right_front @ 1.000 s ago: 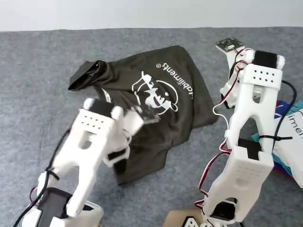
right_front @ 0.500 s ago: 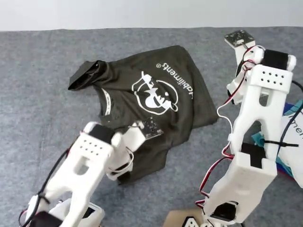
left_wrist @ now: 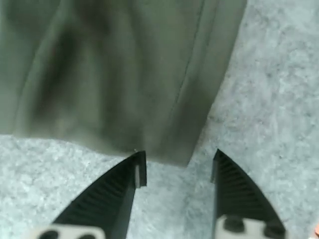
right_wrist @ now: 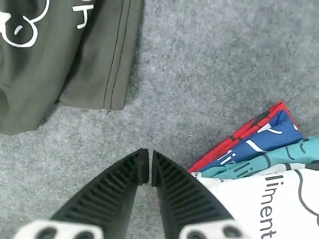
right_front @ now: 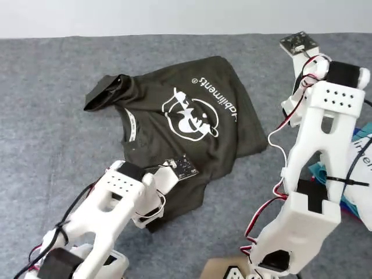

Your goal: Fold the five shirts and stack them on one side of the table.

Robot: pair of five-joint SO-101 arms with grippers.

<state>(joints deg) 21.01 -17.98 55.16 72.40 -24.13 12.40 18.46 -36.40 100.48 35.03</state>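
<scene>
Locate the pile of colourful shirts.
High view: the pile sits at the table's right edge, partly behind the right arm, apart from the dark shirt spread mid-table.

Looks like a robotics test bench to me: two white plastic arms (right_front: pixel 314 174) with loose exposed wires (right_front: pixel 271 139) on a grey felt-covered table (right_front: pixel 46 128), and a plain white wall (right_front: pixel 174 14) beyond the arms.

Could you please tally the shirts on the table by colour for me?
Dark olive shirt: 1
Red shirt: 1
Blue shirt: 1
Teal shirt: 1
White shirt: 1
Total: 5
</scene>
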